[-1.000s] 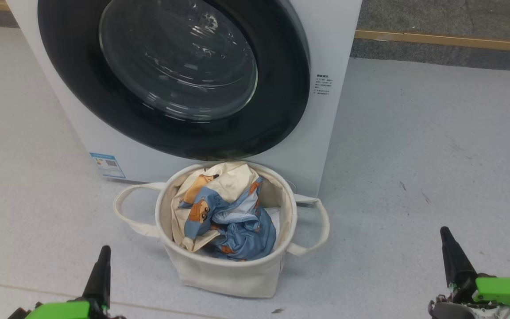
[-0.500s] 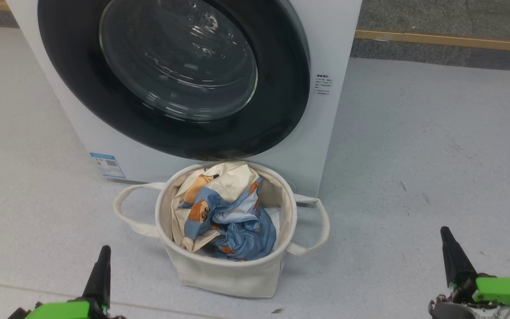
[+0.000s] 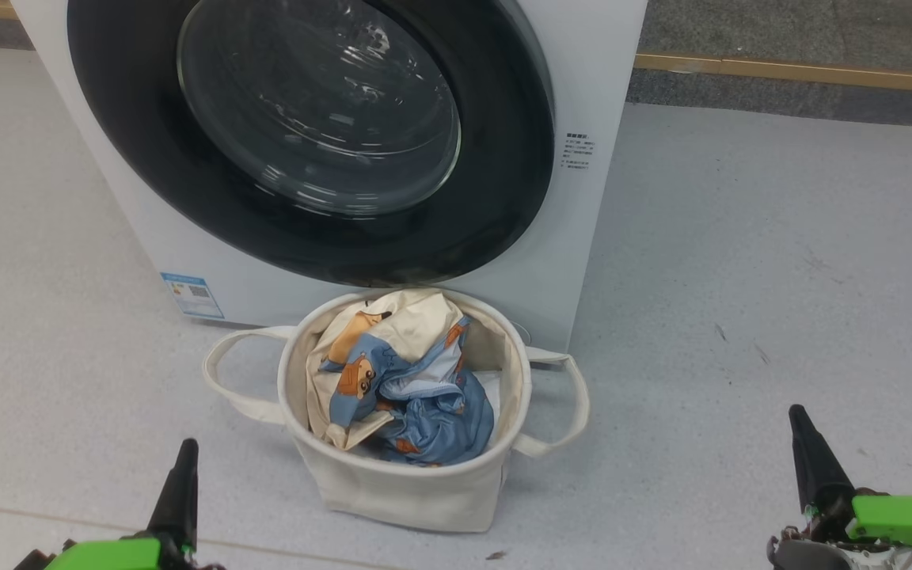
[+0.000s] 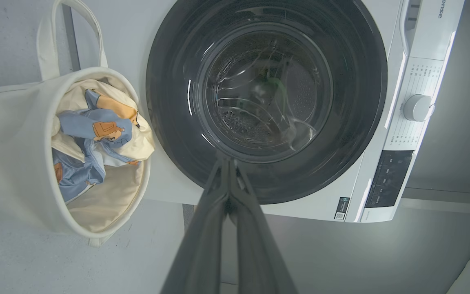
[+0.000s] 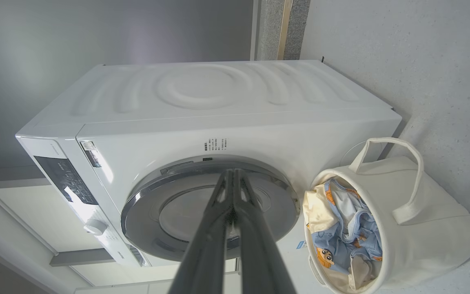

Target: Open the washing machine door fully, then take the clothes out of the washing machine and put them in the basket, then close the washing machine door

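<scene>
The washing machine (image 3: 598,95) stands ahead, its black-rimmed glass door (image 3: 313,134) flat against the front, closed. In front of it sits the cream basket (image 3: 400,491), with the blue bear-print clothes (image 3: 416,396) bundled inside. My left gripper (image 3: 183,459) rests at the lower left and my right gripper (image 3: 804,431) at the lower right, both well back from the basket. In each wrist view the fingers (image 4: 227,179) (image 5: 233,183) meet at the tips, shut on nothing. The door (image 4: 265,98) and the clothes (image 4: 92,134) (image 5: 349,228) also show there.
Pale speckled floor (image 3: 741,277) spreads to the right and left of the machine. A wooden strip (image 3: 796,71) runs along the far wall. The basket's looped handles (image 3: 222,380) stick out to both sides. The control panel and knob (image 4: 416,107) sit on the machine's front.
</scene>
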`<state>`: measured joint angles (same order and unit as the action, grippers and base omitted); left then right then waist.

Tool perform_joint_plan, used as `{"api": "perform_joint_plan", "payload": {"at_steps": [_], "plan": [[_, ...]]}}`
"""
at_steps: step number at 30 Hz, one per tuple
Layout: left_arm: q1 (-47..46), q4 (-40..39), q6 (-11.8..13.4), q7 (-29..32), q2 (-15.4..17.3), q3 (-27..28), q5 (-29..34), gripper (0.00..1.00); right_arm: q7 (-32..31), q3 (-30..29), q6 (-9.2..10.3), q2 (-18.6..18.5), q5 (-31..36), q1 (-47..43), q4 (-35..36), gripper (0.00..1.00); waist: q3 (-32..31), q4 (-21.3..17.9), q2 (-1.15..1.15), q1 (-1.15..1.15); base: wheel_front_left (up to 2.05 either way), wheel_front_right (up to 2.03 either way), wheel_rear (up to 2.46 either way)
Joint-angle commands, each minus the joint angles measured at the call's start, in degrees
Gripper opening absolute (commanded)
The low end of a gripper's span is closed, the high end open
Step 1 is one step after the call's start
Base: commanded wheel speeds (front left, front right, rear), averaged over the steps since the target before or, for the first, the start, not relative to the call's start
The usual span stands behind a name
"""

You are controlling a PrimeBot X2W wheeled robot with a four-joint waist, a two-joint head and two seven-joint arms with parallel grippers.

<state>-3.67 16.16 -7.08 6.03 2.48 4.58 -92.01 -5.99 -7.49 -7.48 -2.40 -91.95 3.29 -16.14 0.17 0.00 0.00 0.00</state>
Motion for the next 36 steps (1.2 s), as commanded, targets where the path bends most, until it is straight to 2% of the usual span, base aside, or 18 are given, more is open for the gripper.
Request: {"api": "perform_joint_plan", "payload": {"at_steps": [1, 36], "plan": [[-2.53, -2.10, -0.41, 0.46, 0.40, 1.94, -0.16, 0.00, -0.41, 1.07, -0.01, -0.59, -0.30, 2.89, 2.13, 0.00, 0.00, 0.00, 0.00, 0.00, 0.00, 0.00, 0.00], [-2.52, -2.10, -0.41, 0.46, 0.40, 1.94, -0.17, 0.00, -0.47, 1.00, -0.01, -0.54, -0.24, 2.89, 2.12, 0.00, 0.00, 0.00, 0.00, 0.00, 0.00, 0.00, 0.00]]}}
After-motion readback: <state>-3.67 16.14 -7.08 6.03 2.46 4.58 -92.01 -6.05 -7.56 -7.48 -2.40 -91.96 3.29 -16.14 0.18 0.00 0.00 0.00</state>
